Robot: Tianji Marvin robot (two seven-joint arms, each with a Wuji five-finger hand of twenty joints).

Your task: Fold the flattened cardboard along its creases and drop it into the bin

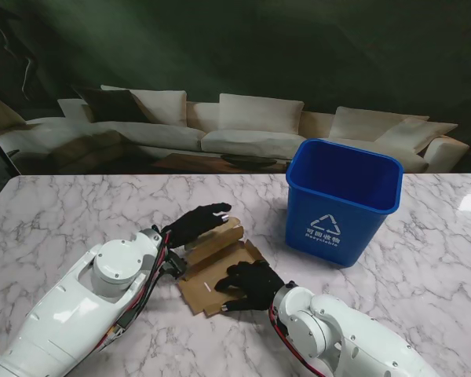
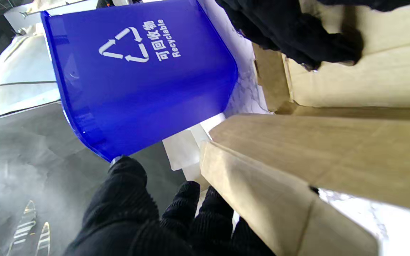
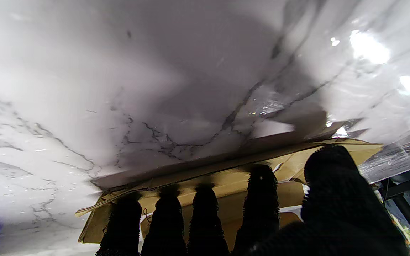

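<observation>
The brown flattened cardboard (image 1: 198, 289) lies on the marble table just in front of me, with its far flap (image 1: 216, 238) tilted up. My left hand (image 1: 196, 222), in a black glove, rests against that raised flap (image 2: 315, 153) with its fingers (image 2: 190, 220) stretched out and clasping nothing. My right hand (image 1: 251, 283) lies flat on the nearer panel, fingers (image 3: 260, 199) spread and pressing the cardboard (image 3: 233, 177) down; the left wrist view also shows this right hand (image 2: 290, 32). The blue recycling bin (image 1: 341, 200) stands upright to the right of the cardboard and farther from me.
The white marble table (image 1: 78, 212) stretches wide on both sides. The bin (image 2: 137, 81) is a short way from the cardboard's right edge. A sofa backdrop (image 1: 251, 126) runs behind the far table edge.
</observation>
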